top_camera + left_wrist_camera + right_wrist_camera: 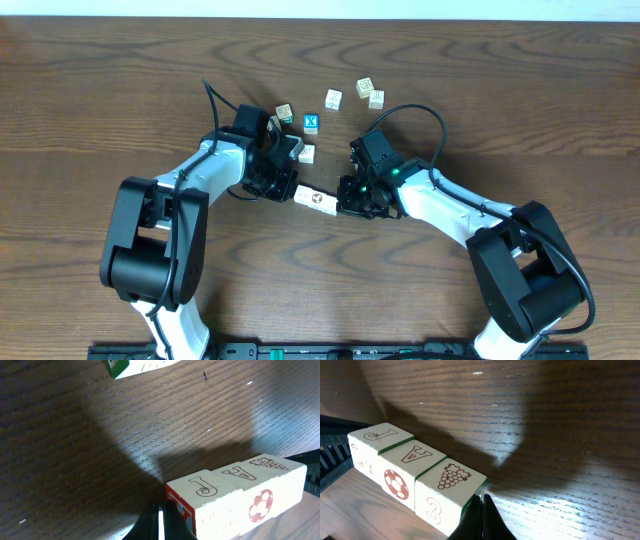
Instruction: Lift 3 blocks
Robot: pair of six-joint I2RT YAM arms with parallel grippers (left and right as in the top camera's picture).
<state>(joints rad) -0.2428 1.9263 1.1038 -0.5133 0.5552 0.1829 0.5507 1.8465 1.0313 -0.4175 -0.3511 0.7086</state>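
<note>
Three cream blocks form one tight row (315,199) between my two grippers. In the left wrist view they read J (205,491), A (240,472) and grapes (272,465), with a football on the side. The right wrist view shows the same J (380,435), A (415,455) and grapes (452,477). My left gripper (161,515) is shut, its tips pressed against the J block's red end face. Also shut, the right gripper (482,505) pushes on the grapes block's end. Nothing sits between either pair of fingers. The row's shadow touches it on the wood.
Loose cubes lie behind the arms: a blue one with a white X (311,123), cream ones (334,98) (365,87) (376,98), and two by the left arm (285,112) (306,153). A green-edged block (118,366) shows at the left wrist view's top.
</note>
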